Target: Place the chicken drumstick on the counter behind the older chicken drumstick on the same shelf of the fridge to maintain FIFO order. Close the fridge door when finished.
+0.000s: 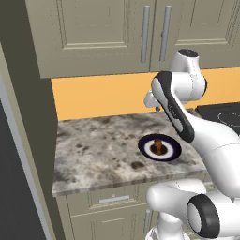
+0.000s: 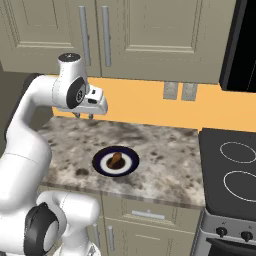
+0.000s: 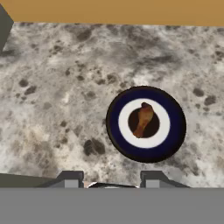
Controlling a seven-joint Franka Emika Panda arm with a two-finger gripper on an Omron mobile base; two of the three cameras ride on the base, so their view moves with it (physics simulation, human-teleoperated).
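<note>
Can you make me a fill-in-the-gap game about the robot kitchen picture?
1. The brown chicken drumstick lies on a round dark-blue-and-white ____.
2. That dish sits on the speckled grey-and-brown stone ____.
3. The two-finger gripper hangs ____ the stone slab, touching nothing.
4. The wall strip behind the slab is coloured ____.

Missing words: plate; counter; above; orange

We see a round dark-blue plate with a white ring [image 3: 117, 140], beige panelled cupboard doors with grey bar handles [image 2: 150, 35], an orange backsplash wall [image 1: 103, 96] and a black glass cooktop [image 2: 230, 170].
</note>
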